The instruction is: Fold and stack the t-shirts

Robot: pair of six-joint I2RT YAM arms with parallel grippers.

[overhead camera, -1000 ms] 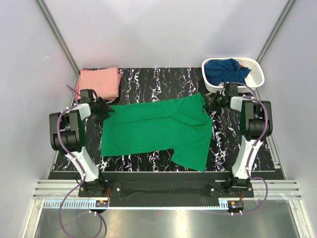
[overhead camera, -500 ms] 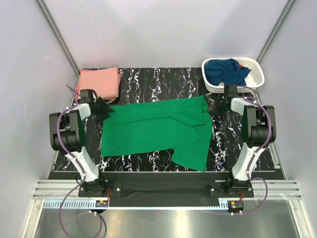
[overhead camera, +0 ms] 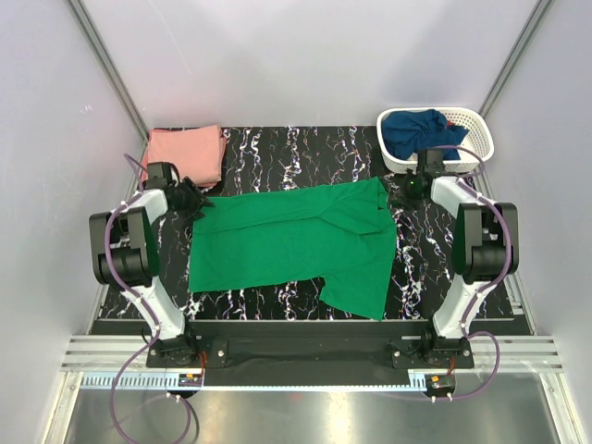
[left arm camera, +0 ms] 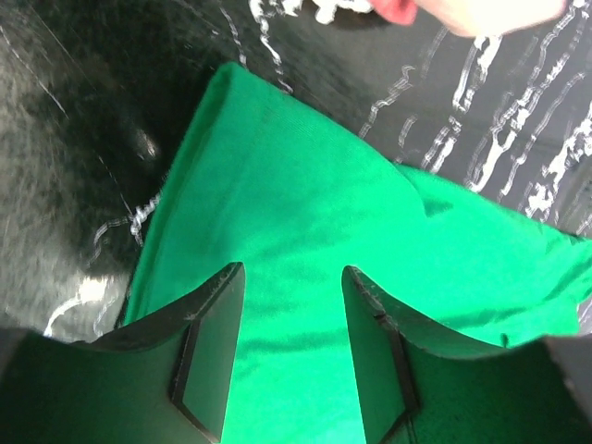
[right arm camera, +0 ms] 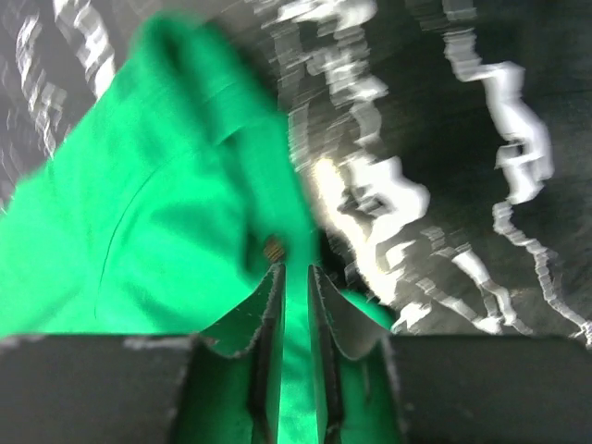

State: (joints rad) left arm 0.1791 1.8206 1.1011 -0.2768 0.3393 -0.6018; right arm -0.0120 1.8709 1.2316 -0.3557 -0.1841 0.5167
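The bright green cotton t-shirt (overhead camera: 296, 236) lies spread on the black marbled desk (overhead camera: 277, 148) between both arms, probably drawn flat for folding. The left fingers (left arm camera: 222, 324) straddle its edge, half-wide; the right fingers (right arm camera: 268, 342) stand narrowly parted over the opposite edge

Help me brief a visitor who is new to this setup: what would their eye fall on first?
The bright green t-shirt spread across the middle of the black marbled table stands out most, with the left end effector and right end effector at its far corners. Next come the pink t-shirt, folded at the far left corner, and the navy t-shirt bunched in the white basket at the far right.
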